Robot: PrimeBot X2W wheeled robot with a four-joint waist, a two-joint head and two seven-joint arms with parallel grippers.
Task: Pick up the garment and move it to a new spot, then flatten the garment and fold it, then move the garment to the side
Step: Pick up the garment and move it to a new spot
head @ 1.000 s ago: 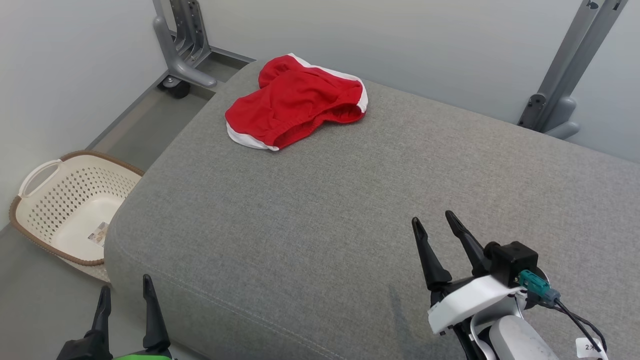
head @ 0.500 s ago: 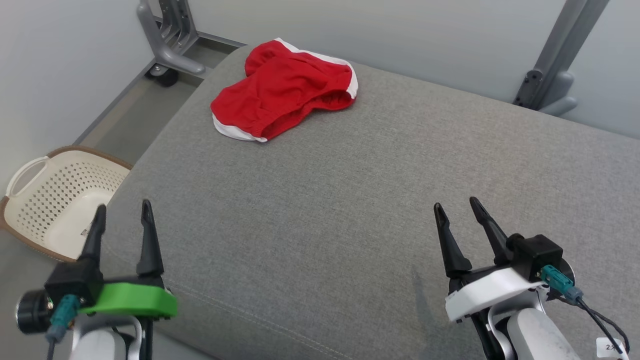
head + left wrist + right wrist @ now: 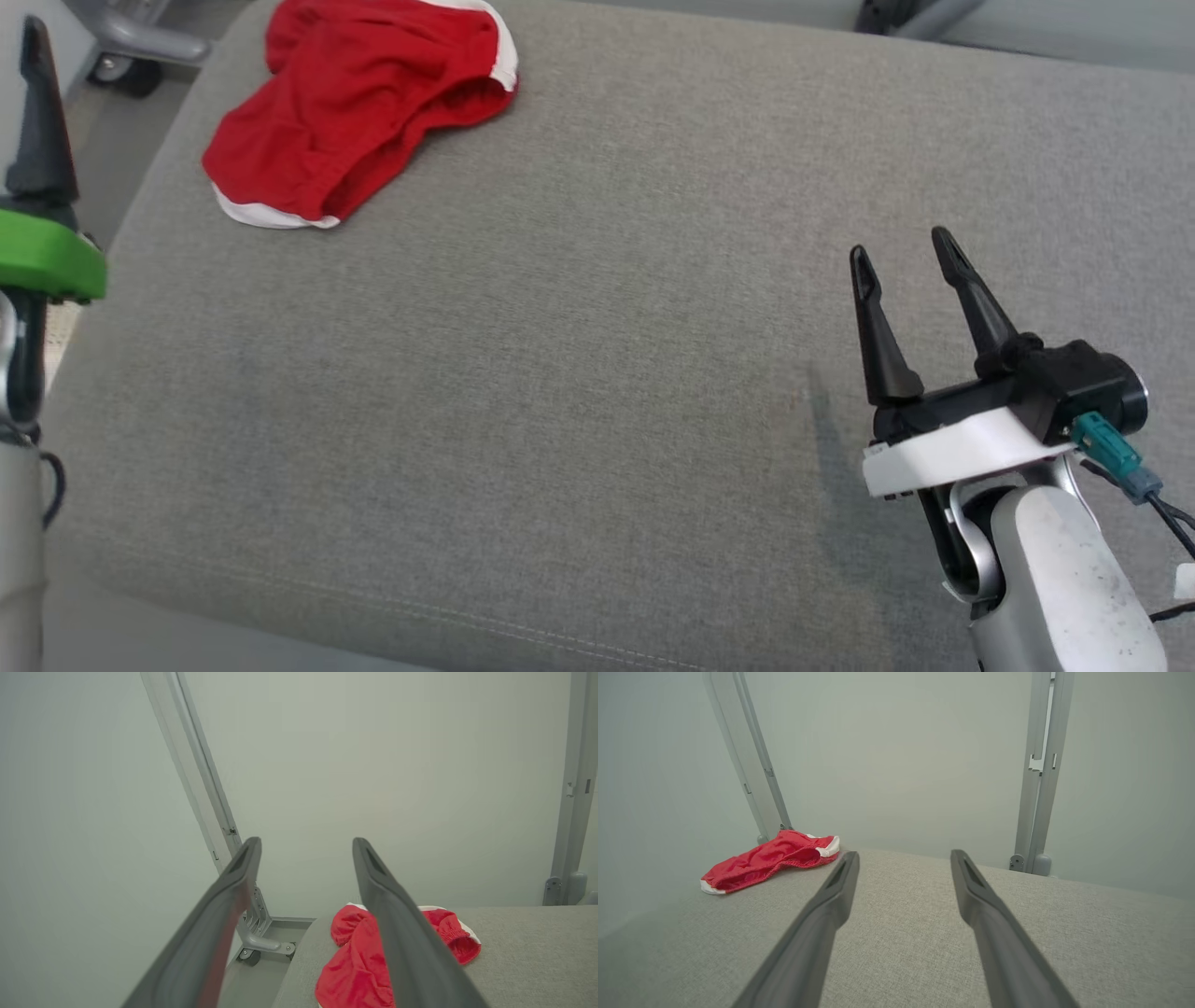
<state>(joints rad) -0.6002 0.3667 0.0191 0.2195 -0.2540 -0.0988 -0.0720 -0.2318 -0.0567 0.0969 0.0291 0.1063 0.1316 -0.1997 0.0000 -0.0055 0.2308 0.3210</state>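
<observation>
1. the broad grey woven-fabric cushion [image 3: 597, 373] is mostly bare, so i judge its middle a good new spot.
2. the crumpled red garment with white trim [image 3: 345, 103] lies at the cushion's far left corner, well apart from both my grippers. my left gripper [image 3: 306, 844] is nearer, so i'd reach with it and pinch a bunched fold, not one thin layer.
3. my fingers are spread wide and empty on both sides. my right gripper [image 3: 899, 245] hovers over the cushion's right part.
4. count: one cushion, one garment, two grippers.
</observation>
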